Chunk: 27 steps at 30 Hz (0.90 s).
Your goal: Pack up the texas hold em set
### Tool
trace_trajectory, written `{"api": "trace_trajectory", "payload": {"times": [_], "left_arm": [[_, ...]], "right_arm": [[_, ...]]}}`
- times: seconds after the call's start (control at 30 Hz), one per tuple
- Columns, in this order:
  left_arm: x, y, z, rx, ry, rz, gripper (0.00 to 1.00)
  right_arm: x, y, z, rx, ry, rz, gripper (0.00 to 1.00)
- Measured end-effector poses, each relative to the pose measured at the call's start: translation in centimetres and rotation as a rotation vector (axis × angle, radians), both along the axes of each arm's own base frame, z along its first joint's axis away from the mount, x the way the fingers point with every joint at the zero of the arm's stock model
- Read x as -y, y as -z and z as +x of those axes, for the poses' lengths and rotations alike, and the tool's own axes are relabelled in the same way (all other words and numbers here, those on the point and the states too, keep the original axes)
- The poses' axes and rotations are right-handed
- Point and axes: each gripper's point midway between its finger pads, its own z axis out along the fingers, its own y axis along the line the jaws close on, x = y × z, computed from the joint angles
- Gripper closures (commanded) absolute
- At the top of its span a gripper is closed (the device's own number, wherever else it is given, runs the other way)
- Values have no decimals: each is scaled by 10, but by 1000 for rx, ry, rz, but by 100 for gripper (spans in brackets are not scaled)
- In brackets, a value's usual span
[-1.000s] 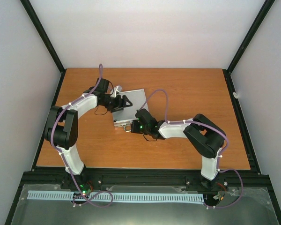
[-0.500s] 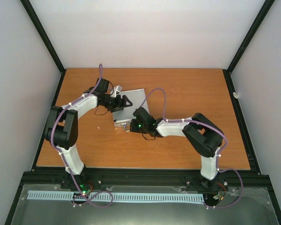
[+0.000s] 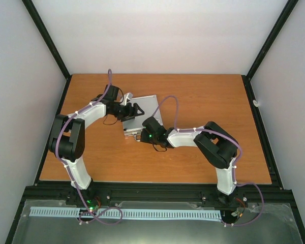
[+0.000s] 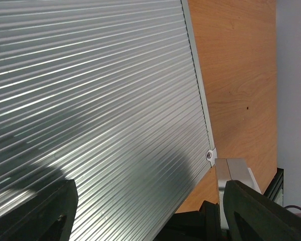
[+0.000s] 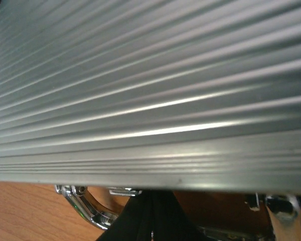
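The silver ribbed aluminium case (image 3: 147, 108) lies closed on the table, so its chips, card box, dice and discs are hidden. My left gripper (image 3: 135, 111) is open and hovers over the lid (image 4: 100, 100), with one black finger (image 4: 45, 216) at each lower corner of the left wrist view. My right gripper (image 3: 140, 136) is at the case's front edge (image 5: 150, 165). Its black fingers (image 5: 150, 218) are pressed together just below that edge, next to the chrome handle (image 5: 85, 208). I cannot see anything between them.
The wooden table (image 3: 203, 96) is bordered by a black frame and white walls. One end of the chrome handle (image 5: 278, 208) shows at the case's front, right of my right fingers. The case's corner rivet (image 4: 209, 155) sits near the left gripper's right finger.
My right gripper has moved a little left along the case's front edge. The left gripper and the case have hardly moved.
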Motion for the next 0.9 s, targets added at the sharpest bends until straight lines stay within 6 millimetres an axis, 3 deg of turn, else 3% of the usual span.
{"api": "trace_trajectory", "payload": {"times": [0.2, 0.3, 0.37, 0.47, 0.5, 0.53, 0.7, 0.8, 0.9], "left_arm": [[2, 0, 0, -13, 7, -8, 18], [3, -1, 2, -19, 8, -10, 16], [4, -2, 3, -26, 9, -8, 14], [4, -3, 4, -35, 8, 2, 11], [5, -4, 4, -36, 8, 8, 6], [4, -4, 5, -37, 5, 16, 1], [-1, -10, 8, -37, -11, 85, 0], [-11, -14, 11, -38, -34, 157, 0], [-18, -41, 24, 10, -54, 212, 0]], "right_arm": [[6, -3, -1, 24, -12, -20, 97], [22, -10, -7, 39, -40, -79, 87], [28, -24, -10, 61, -67, -102, 70], [36, -59, -15, 116, -103, -108, 7], [38, -72, -17, 135, -112, -107, 1], [44, -86, -20, 157, -117, -110, 0], [75, -130, -33, 218, -114, -151, 0], [96, -139, -43, 214, -110, -205, 0], [116, -143, -49, 208, -88, -270, 0]]}}
